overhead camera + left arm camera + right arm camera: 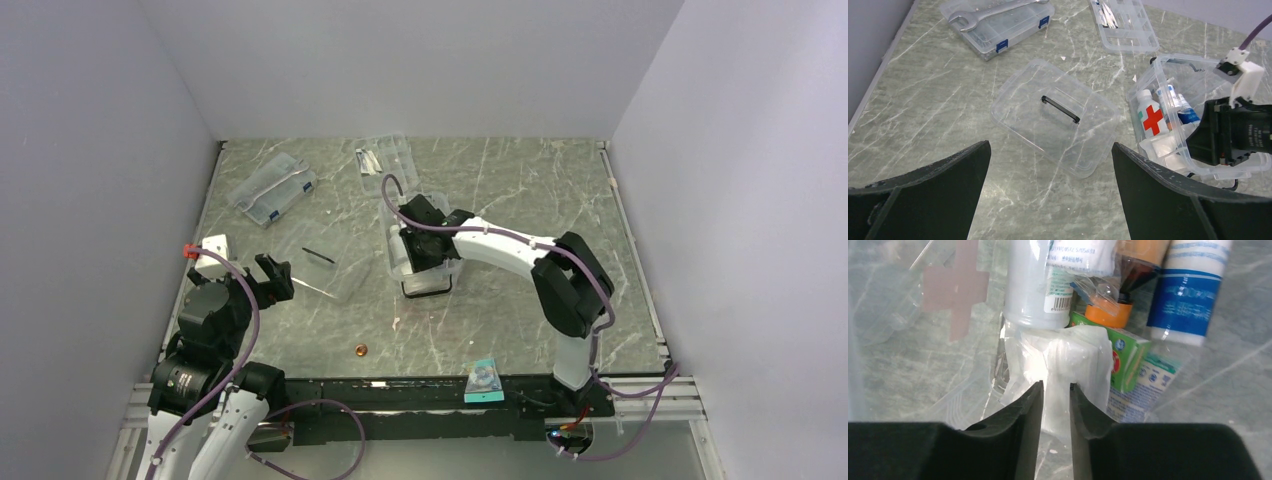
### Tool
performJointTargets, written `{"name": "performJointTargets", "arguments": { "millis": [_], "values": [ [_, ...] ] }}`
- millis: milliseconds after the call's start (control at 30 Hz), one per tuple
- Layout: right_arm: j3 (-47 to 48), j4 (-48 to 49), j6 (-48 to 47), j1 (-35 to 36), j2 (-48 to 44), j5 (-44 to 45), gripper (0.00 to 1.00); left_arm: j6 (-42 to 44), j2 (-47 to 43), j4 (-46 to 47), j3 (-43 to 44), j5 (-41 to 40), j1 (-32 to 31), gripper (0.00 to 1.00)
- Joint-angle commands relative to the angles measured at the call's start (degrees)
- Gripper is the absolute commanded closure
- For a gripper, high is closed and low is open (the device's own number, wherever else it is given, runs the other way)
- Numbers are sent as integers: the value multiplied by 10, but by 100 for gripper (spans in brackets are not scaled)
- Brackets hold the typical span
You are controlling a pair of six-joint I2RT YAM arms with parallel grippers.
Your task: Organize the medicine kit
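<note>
The medicine kit (pixel 398 262) is a clear tub standing open mid-table, with a red cross (pixel 1153 120) on its front. It holds a white bottle (pixel 1033 285), a blue-and-white tube (pixel 1188 290), an orange-capped bottle (pixel 1108 312) and a green box (pixel 1125 365). Its clear lid (pixel 330 270) with a dark handle (pixel 1060 109) lies flat on the table to the tub's left. My right gripper (pixel 1055 385) reaches down inside the tub and is opening at a white plastic-wrapped packet (pixel 1073 355). My left gripper (pixel 1050 145) is open and empty, just left of the lid above the table.
A flatter clear case (pixel 272 190) with blue latches and a wrench on top sits at the back left. An open clear organizer (pixel 385 155) lies at the back. A small copper disc (pixel 360 349) and a teal packet (pixel 483 378) are near the front.
</note>
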Motion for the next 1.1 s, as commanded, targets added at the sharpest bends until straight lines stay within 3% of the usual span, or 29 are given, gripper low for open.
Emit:
{"name": "performJointTargets", "arguments": {
  "millis": [0,67,233,567,833,1067],
  "values": [
    [28,-35,-1,0,-56,40,65,-3,4,20,12,6,0,1],
    [30,-38,1,0,-66,47,54,-3,4,20,13,6,0,1],
    [28,-39,8,0,-98,56,39,-4,3,20,12,6,0,1],
    [-4,-54,7,0,-235,77,35,-3,4,20,12,7,0,1],
    [-104,-75,30,0,-399,104,23,-4,3,20,12,8,0,1],
    [-188,-123,66,0,-479,102,21,-3,10,22,12,16,0,1]
  ]
}}
